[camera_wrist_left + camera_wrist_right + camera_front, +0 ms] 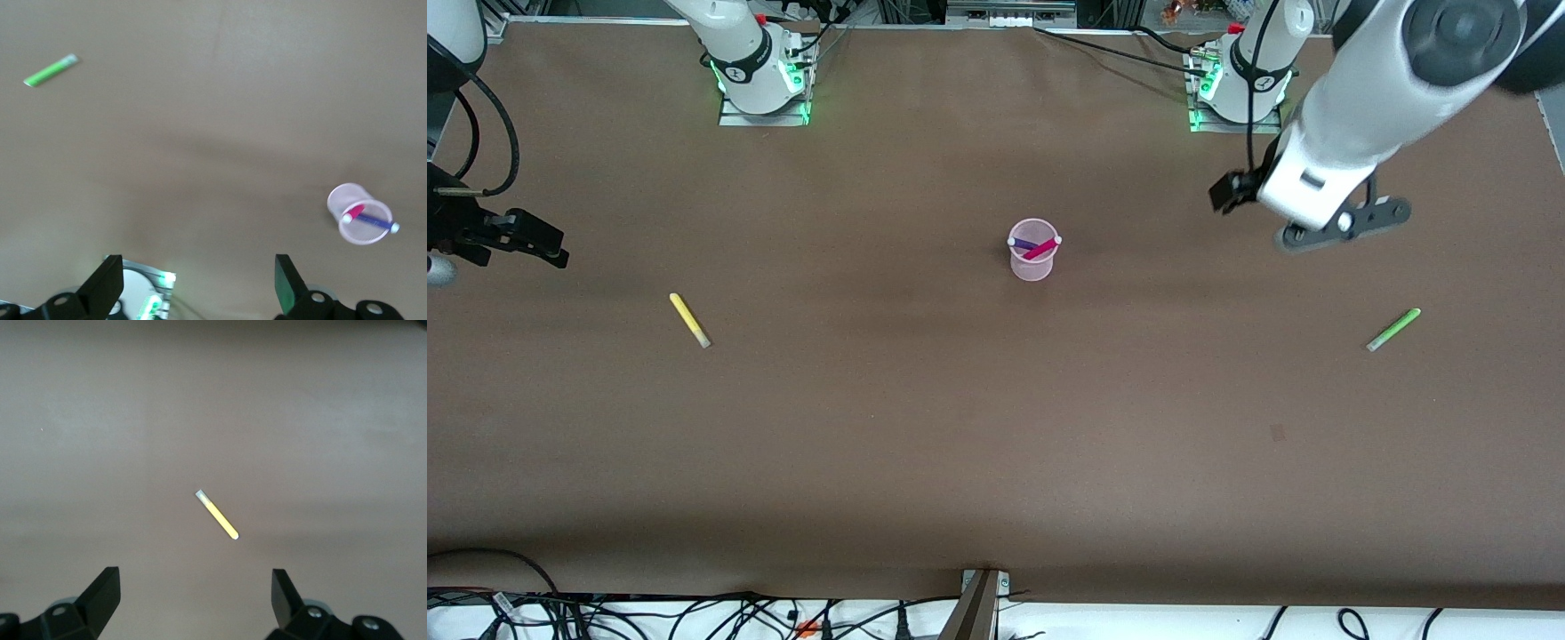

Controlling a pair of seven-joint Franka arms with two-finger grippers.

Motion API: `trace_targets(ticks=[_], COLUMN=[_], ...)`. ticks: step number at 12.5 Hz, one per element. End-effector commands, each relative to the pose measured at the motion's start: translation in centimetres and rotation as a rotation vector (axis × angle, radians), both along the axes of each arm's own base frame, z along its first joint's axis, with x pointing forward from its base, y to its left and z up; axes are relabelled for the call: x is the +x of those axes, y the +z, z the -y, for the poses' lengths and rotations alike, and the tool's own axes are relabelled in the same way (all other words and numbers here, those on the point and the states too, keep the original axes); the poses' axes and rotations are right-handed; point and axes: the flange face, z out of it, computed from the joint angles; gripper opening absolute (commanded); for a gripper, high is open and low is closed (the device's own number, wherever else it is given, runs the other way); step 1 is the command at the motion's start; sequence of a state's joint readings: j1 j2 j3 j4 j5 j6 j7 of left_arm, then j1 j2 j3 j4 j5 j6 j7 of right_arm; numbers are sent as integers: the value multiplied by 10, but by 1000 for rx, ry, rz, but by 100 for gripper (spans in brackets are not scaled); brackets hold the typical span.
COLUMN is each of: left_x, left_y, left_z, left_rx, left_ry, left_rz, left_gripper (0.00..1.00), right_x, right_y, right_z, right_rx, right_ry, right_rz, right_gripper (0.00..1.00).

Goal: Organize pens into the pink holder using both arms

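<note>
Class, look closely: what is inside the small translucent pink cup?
Inside the translucent pale pink plastic cup lean two marker pens, magenta-pink and dark purple, crossing each other. Their lower ends are blurred by the cup wall.

My counter (996,427) looks matt brown, perhaps paper or cloth. The pink holder (1033,262) is translucent, smooth plastic. My arms' shells are glossy white plastic; each tool's fingers (100,593) look matt black.

White arms (1352,116), black cables

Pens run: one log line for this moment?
pink holder: magenta+purple in | yellow pen, green pen: on table | left gripper, right gripper: open, empty
</note>
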State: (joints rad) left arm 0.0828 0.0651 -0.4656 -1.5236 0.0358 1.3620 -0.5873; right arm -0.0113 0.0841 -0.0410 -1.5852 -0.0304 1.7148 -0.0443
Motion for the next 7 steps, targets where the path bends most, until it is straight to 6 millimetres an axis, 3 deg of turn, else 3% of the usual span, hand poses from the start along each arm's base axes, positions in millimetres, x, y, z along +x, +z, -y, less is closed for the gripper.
trace_targets(ticks=[1, 5, 7], left_x=[-24, 8, 4], left_y=[0, -8, -17], left_z=[-37, -135, -158], left_rx=[44, -55, -88], left_ry=[-74, -237, -220], left_rz=[16, 52, 62], left_gripper=[100, 100, 100], right_x=[-2, -7, -5], right_y=[22, 23, 22], right_z=[1, 9, 8], right_rx=[1, 1, 0], right_ry=[-2, -17, -15], right_rz=[31, -4, 4], right_gripper=[100, 100, 100])
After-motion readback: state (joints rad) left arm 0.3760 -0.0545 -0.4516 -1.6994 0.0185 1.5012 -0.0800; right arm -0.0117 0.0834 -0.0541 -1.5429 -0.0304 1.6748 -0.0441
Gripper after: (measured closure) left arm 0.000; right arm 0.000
